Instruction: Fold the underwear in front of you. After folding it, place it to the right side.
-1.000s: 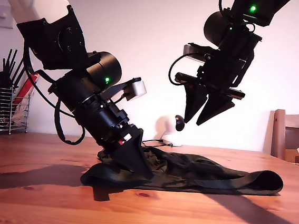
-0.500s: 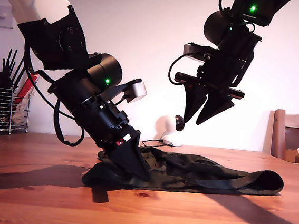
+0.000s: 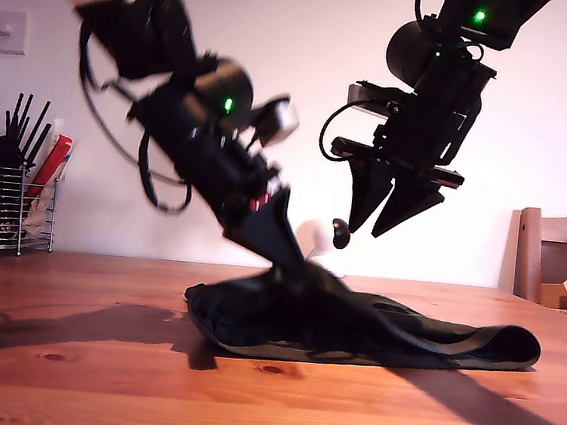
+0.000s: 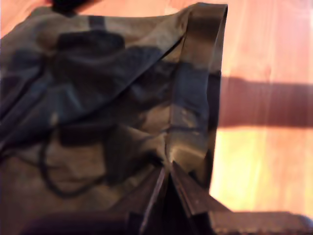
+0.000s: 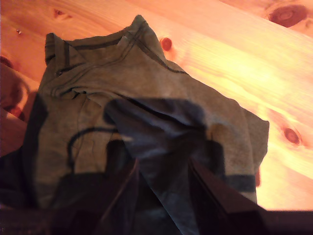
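My first gripper (image 3: 289, 256) is pinching the underwear (image 3: 383, 328) on the worktop (image 3: 265, 402); my second gripper (image 3: 388, 218) is hanging parted, holding nothing. A wire rack (image 3: 3, 208) is holding utensils.

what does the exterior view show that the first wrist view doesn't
Only the exterior view: my second pincer hanging open above the table, a utensil rack at that view's left, a chair at its right, and the wall behind.

Only the first wrist view: my first pincer shut on the underwear's banded edge, seen close up.

Both: the dark underwear on the wooden table, with my first pincer gripping it.
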### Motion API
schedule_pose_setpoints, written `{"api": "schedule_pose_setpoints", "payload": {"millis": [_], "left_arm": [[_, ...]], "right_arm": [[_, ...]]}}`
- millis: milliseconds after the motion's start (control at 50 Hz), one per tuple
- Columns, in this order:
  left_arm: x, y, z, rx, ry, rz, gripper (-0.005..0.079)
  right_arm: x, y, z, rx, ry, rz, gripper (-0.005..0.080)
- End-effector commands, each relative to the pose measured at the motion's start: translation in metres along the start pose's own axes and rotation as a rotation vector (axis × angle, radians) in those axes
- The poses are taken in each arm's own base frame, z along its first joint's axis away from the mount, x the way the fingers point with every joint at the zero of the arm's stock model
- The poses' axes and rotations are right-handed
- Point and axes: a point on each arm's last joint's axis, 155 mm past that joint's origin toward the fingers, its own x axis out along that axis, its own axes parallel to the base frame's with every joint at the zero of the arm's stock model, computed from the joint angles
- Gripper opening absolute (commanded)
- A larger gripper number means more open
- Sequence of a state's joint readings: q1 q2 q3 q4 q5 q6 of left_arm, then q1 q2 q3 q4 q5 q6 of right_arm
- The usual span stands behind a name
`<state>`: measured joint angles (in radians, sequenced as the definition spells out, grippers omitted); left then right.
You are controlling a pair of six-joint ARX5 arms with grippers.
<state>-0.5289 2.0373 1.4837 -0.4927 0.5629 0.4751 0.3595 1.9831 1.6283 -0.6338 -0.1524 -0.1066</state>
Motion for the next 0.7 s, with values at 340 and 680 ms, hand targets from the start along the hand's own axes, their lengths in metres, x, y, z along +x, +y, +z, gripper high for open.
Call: {"api": "schedule_pose_setpoints", "payload": {"millis": [340,680], "left_arm": [[-0.028,0.030,-0.053,-0.166,0.139,0.062,-0.0019],[-0.066,0.040,-0.065,-0.257,0.153,0.090,-0.0019]], "right_arm": [[-0.001,0.000,-0.002,-0.006,0.002,0.005,0.0287],[-0.001,0.000,-0.002,-0.023,0.001,0.005,0.0287]]}}
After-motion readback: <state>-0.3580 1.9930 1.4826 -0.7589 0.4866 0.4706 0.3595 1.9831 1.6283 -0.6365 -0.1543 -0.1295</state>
